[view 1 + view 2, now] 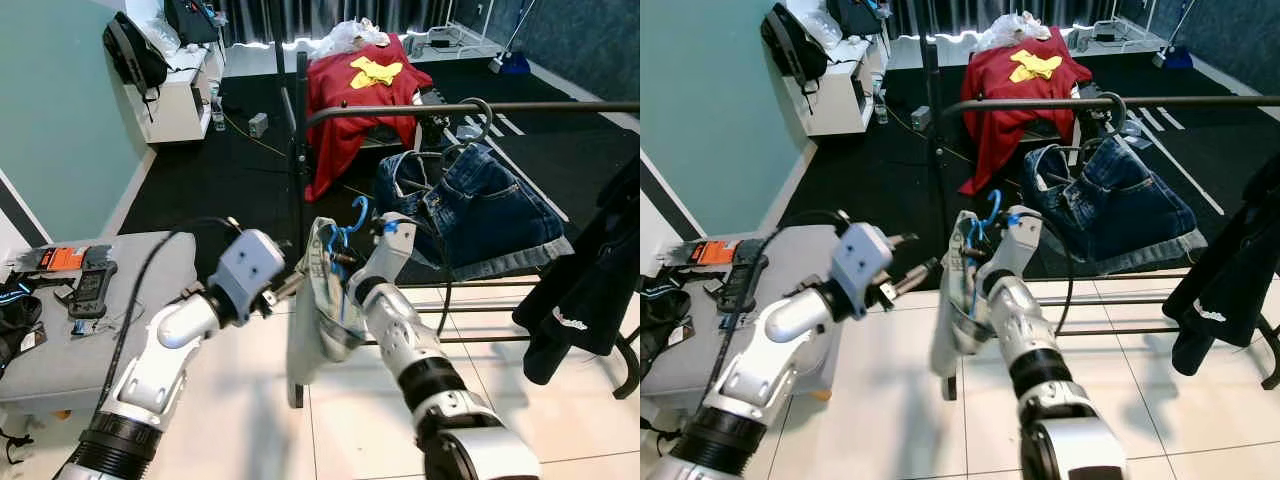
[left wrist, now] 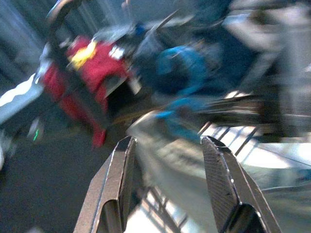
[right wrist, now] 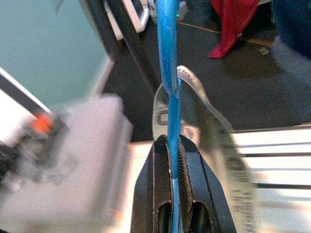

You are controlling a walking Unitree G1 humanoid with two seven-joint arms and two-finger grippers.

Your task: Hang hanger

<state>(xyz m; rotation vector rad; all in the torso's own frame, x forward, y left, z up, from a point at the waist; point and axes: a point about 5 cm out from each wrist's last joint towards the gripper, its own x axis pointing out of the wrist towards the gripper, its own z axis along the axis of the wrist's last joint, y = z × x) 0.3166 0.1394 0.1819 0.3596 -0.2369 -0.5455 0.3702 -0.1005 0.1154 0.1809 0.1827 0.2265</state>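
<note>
Right gripper holds the blue hanger below the clothes rail.

The right gripper, forearm raised, is clamped on the blue hanger, which carries a pale garment beside the black rail. The left gripper, arm bent inward, points at the garment with fingers spread wide.

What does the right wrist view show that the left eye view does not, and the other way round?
Right wrist view alone: the right pincer is seen from close by, its fingers shut on the blue hanger.
Left eye view alone: the black clothes rail with the denim shorts on it, and the left pincer beside the pale garment.
Both: the hanger, the pale garment and the red cloth.
</note>
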